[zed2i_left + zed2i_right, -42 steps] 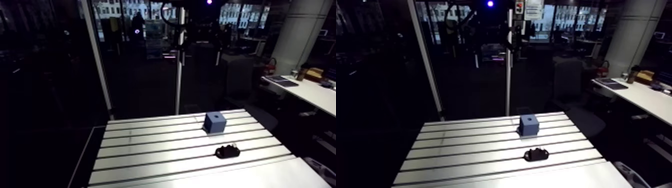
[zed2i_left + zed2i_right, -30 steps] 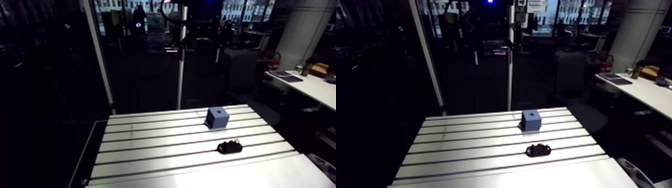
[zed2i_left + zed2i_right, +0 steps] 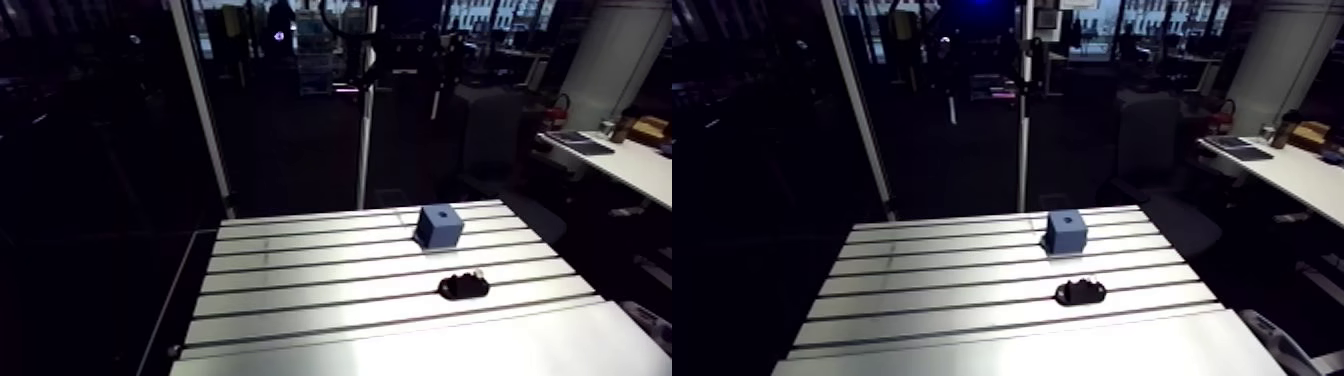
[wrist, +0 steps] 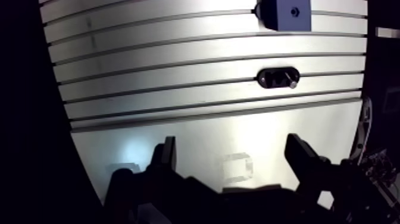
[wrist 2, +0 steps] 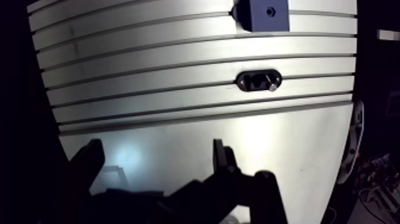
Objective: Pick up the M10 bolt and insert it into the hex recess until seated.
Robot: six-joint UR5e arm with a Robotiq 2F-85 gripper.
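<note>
Bolt (image 5: 271,84): lies in a black cradle (image 4: 277,77), near the blue block (image 4: 286,13) on the block's gripper-facing side. Only one bright metal end shows; the rest is lost against the dark cradle.
Blue block: stands on the slotted table (image 4: 149,89) with one dark hole in its top face. The hex outline is too small to confirm.
Gripper (image 4: 231,149): fingers spread wide, nothing between them. It hovers over bare table well apart from the blue block, and the cradle lies between the two.
Handling (judged): steel, so stiff and dense for its size. Smooth and round along the shank, so it is apt to roll or twist in the pads.
Hold (judged): across the shank, pads square to its axis, leaving free whichever end must enter the block's recess. Which end is the head cannot be told. The cradle walls may limit finger room.
Risk (judged): a skewed grip tilts the bolt, and it jams at the block's hole instead of seating.
</note>
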